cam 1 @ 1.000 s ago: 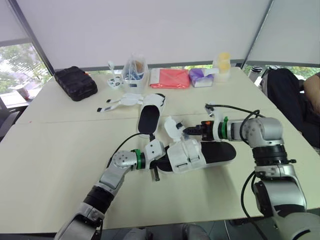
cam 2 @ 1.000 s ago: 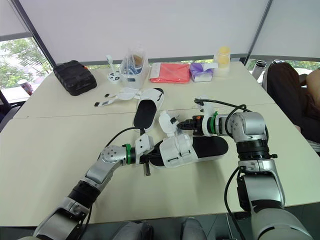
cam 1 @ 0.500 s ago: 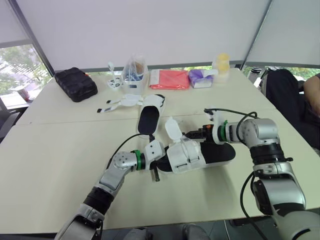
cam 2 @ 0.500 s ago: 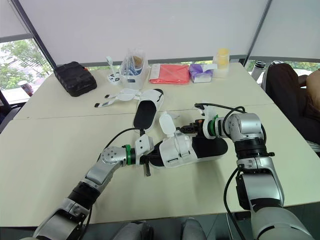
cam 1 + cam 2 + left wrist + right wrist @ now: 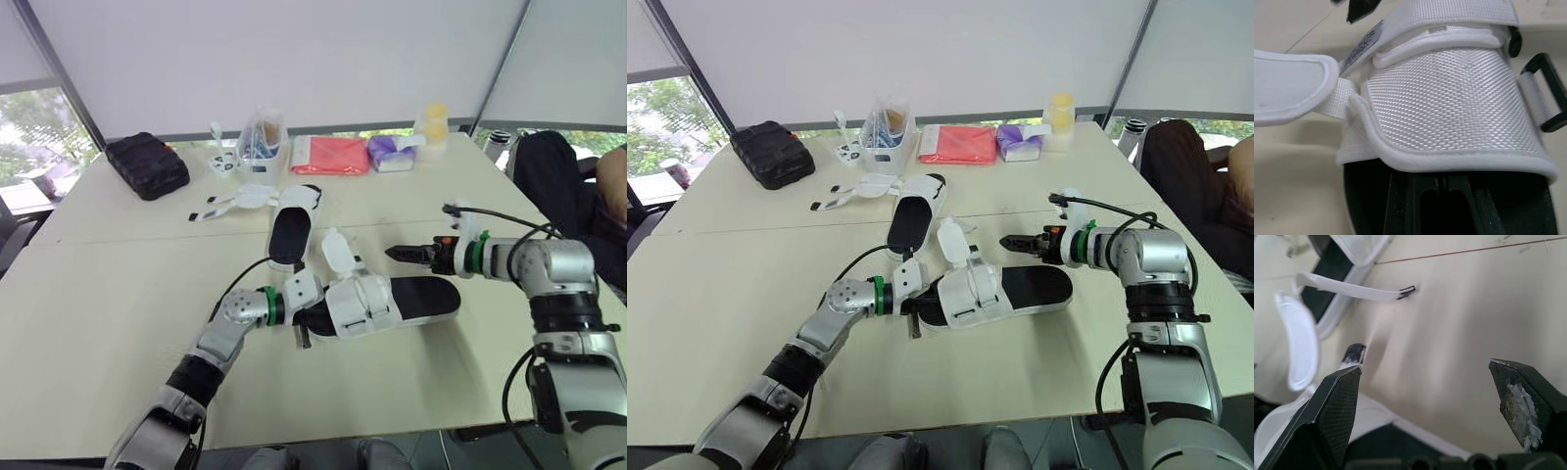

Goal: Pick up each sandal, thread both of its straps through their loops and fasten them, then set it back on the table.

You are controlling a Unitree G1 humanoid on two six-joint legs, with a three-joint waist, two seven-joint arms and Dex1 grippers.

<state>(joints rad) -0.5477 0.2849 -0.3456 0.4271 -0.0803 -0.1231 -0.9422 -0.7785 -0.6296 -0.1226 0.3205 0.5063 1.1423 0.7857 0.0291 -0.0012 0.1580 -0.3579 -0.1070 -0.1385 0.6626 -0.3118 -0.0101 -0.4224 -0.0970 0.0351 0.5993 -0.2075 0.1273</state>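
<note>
Left eye view: the left gripper (image 5: 303, 319) sits against one end of the near sandal (image 5: 411, 302), which lies flat on the table (image 5: 98, 294). Whether it grips the sandal cannot be told. Just past this gripper a white flap (image 5: 338, 253) stands up from the sandal. The right gripper (image 5: 396, 254) hangs over the table with nothing in it, near the sandal's far edge but not touching it, its tip pointing toward the flap. The far sandal (image 5: 292, 230) lies beyond the left gripper with its thin straps (image 5: 220, 206) spread loose on the table.

Right eye view: well beyond both grippers, along the table's far side, stand a black pouch (image 5: 772, 154), a clear tub (image 5: 888, 132), a red pouch (image 5: 957, 143) and a yellow-lidded jar (image 5: 1061, 110).

Left wrist view: the sandal's white woven upper (image 5: 1449, 98) sits right up against the gripper. A black loop (image 5: 1547, 98) hangs at one side of it and a broad strap (image 5: 1449, 12) crosses its far edge. The black footbed (image 5: 1366, 196) shows beneath.

Right wrist view: the fingers (image 5: 1339, 406) are spread wide, with bare table between them. Ahead of one finger stands the white flap with a black strap tip (image 5: 1354, 352) beside it. Farther off, one strap of the near sandal sticks out above the table.
</note>
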